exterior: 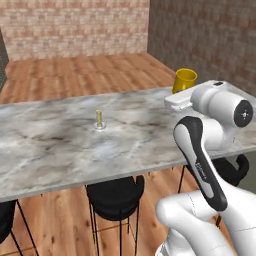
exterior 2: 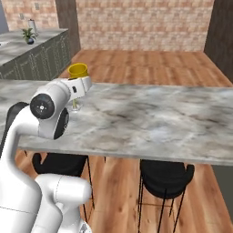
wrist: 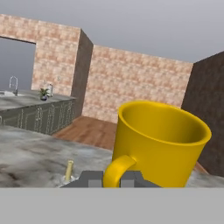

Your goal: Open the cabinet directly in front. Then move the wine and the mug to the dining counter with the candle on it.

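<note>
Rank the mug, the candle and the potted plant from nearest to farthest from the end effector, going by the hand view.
1. The mug: right at the end effector, its handle between the fingertips.
2. The candle: low on the left, standing on the dining counter.
3. The potted plant: far left, on the green-cabinet worktop in the background.

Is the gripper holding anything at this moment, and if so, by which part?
Yes: the gripper holds the mug by its handle, closed on the loop, above the dining counter.
</note>
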Tool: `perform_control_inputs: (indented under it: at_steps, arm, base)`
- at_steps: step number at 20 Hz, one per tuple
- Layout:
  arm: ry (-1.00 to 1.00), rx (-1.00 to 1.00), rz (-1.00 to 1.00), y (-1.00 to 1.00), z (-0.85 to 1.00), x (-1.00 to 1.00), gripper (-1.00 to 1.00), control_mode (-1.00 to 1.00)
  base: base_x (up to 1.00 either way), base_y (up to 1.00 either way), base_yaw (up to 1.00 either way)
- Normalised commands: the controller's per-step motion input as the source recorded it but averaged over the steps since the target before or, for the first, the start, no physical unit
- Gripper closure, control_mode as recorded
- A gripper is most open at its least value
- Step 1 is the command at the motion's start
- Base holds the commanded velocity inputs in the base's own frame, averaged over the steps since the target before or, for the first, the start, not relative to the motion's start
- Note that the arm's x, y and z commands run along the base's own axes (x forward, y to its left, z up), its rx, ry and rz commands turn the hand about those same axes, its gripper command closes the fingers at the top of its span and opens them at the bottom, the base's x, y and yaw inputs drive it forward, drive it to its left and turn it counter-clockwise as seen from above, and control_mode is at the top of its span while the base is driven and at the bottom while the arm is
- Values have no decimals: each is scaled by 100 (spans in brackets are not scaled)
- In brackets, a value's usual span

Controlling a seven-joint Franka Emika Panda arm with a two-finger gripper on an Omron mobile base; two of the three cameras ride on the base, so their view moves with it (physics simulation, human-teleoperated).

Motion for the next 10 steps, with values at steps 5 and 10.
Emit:
perform_control_inputs:
  at_steps: [5,10]
  arm:
    - [0,0,0,0,0,0,100,100]
    - [0,0,0,0,0,0,100,100]
  base:
    - [6,-35,10]
    - [9,-38,8]
